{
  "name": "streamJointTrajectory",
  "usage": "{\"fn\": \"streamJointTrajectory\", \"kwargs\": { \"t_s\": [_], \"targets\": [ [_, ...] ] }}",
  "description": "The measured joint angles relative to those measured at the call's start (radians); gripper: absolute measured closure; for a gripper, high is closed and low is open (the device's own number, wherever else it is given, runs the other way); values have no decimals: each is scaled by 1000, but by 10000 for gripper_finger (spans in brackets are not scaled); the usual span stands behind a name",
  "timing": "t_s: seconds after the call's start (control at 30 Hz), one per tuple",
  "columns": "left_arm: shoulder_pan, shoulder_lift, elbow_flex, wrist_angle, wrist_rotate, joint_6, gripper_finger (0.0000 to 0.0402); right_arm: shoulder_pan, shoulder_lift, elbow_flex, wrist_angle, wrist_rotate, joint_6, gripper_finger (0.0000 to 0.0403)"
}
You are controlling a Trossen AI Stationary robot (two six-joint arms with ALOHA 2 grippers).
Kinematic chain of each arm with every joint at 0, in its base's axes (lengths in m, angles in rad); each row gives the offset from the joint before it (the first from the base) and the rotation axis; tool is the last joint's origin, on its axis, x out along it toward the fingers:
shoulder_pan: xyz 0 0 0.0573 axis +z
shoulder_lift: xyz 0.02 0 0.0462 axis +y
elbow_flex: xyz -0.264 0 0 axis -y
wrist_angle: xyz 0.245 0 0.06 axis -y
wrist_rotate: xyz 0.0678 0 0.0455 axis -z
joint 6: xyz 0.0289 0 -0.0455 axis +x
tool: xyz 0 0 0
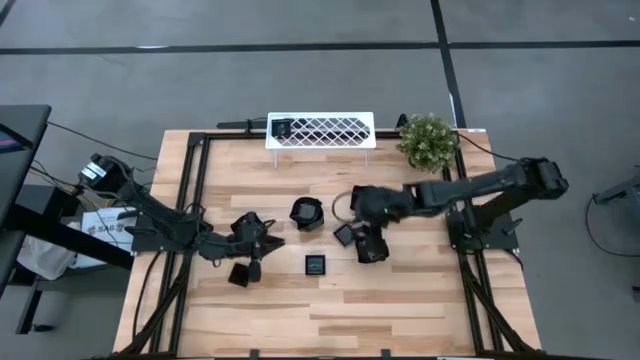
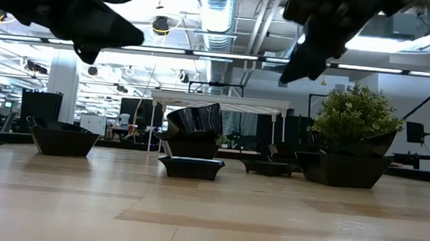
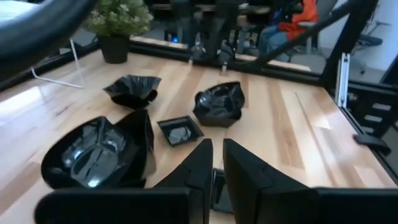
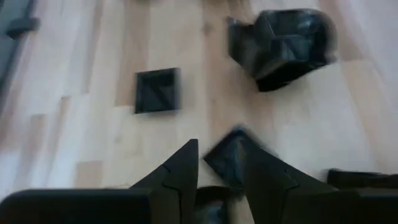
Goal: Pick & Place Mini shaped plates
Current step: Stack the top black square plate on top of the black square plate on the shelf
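Several black mini shaped plates lie mid-table. A stack [image 1: 307, 212] has a tilted plate on top [image 2: 194, 121]. A flat square plate [image 1: 317, 264] rests near it. My left gripper [image 3: 214, 155] hovers at the table's left above two plates, its fingers almost together; what the dark strip in the narrow gap is, I cannot tell. My right gripper [image 4: 219, 149] hangs open above a small plate [image 4: 236, 158] that rests on the wood just past its fingertips. One dark dish [image 1: 282, 128] sits on the white rack [image 1: 320, 131].
A potted plant [image 1: 428, 140] stands at the far right corner beside the rack. A wavy plate [image 3: 134, 90] and a crumpled-looking one [image 3: 217, 102] lie between the two arms. Bare wood stretches along the near edge [image 1: 320, 320]. A person in orange [image 3: 298, 18] sits beyond the table.
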Motion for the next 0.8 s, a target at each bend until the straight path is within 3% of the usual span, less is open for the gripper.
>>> {"fn": "streamJointTrajectory", "kwargs": {
  "t_s": [0.23, 0.43, 0.8],
  "targets": [
    [-6, 58, 0, 112, 3, 10, 362, -53, 190, 142, -157, -45, -187, 294],
    [-6, 68, -1, 110, 14, 10, 362, -54, 360, 312, -324, -41, -337, 294],
    [-6, 72, -1, 112, 28, 7, 362, -86, 546, 463, -387, -37, -423, 294]
  ]
}}
